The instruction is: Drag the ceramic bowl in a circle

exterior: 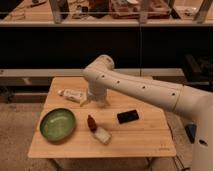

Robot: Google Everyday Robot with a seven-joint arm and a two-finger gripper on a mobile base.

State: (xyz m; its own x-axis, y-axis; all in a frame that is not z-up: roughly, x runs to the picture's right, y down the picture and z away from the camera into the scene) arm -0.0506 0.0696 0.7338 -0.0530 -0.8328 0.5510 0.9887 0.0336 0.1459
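Observation:
The ceramic bowl [58, 124] is a wide, shallow, glossy green bowl with a darker rim. It sits on the front left of the wooden table [145, 137]. My white arm reaches in from the right, and its gripper [98, 101] points down at the table's back middle. The gripper is to the right of and behind the bowl, clearly apart from it, and holds nothing that I can see.
A white tube [71, 94] lies just left of the gripper. A small dark red object [92, 122] and a white block [103, 134] lie right of the bowl. A black rectangular object [128, 116] lies mid-table. Cluttered shelves stand behind the table.

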